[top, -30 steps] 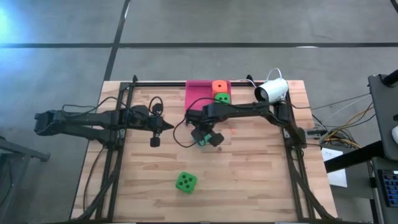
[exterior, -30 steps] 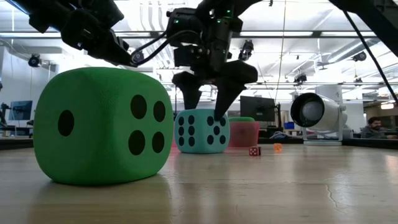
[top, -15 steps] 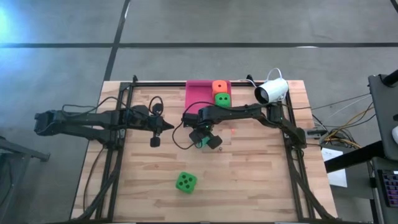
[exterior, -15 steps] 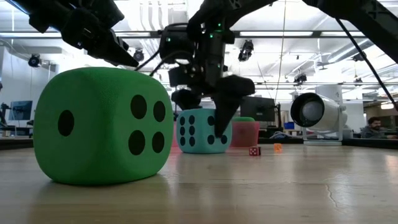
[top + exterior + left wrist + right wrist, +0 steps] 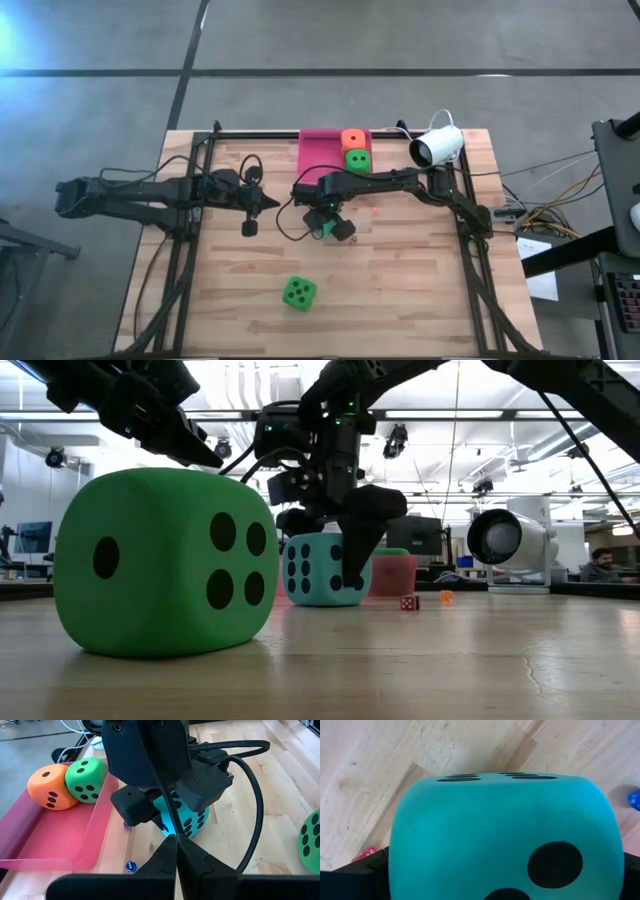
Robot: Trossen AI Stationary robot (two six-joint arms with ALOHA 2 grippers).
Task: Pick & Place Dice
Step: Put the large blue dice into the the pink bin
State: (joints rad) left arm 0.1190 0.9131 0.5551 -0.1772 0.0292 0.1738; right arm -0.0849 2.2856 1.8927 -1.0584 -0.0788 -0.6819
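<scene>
Dice are the objects here: a soft teal foam cube with dark pips sits on the pale wooden table near its middle, just in front of a flat pink tray that already holds an orange foam die and a bright green foam die side by side; a second bright green foam die lies well apart, toward the table's front edge. Reaching from the right, the right gripper is lowered over the teal die with its fingers spread wide on either side, not yet squeezing it. To the left of the die, raised off the table, the left gripper waits with its fingers pressed together on nothing. To grasp well, the right gripper should stay centred, sink until the fingers bracket the cube's mid-height, then close gently, since the foam probably gives under pressure. From overhead the arm hides most of the teal die, while the right wrist view fills with its top face, suggesting good centring. Tiny red and blue specks, perhaps miniature dice, show most clearly in the low and wrist views
</scene>
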